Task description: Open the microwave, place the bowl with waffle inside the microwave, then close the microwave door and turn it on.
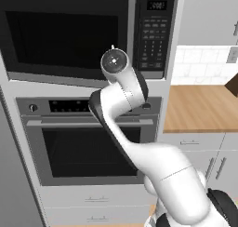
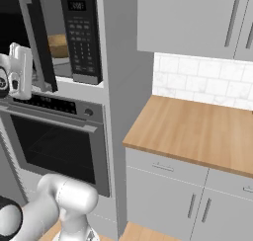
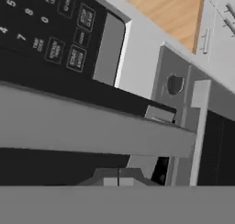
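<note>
Nearest the base, a white arm (image 1: 139, 156), bent up and forward to the height of the microwave's (image 2: 86, 79) lower edge. At its end, the gripper (image 3: 118, 178), raised in front of the microwave door (image 1: 60, 35) near the handle side. Fingertips (image 3: 109, 178) pressed together in the hand view, with nothing between them. Just beyond them, crossing that view as a broad grey band, the door's bar handle (image 3: 92, 126). Whether touching the tips or just short of them, cannot tell.

Behind the handle, the keypad panel (image 1: 153, 35) with its rows of small buttons and, at the top, a small display (image 1: 156, 5). From the right base view, door swung slightly out from the panel side, with a gap left open into the grey cavity. Inside that gap, on the cavity floor, a tan-brown shape, apparently the bowl with waffle (image 2: 58, 45). Too small and too hidden by the door edge to make out the contents.

Below the microwave, in the same tall white column, the steel oven (image 1: 88, 147), shut, with a horizontal bar handle (image 1: 88, 123) and a round knob (image 3: 175, 84).

Farther right, a wooden counter (image 2: 197, 126) over grey lower cabinets (image 2: 168, 195). At the back, a white tiled wall (image 2: 207, 79), with grey upper cabinets (image 2: 192, 22) above it.
</note>
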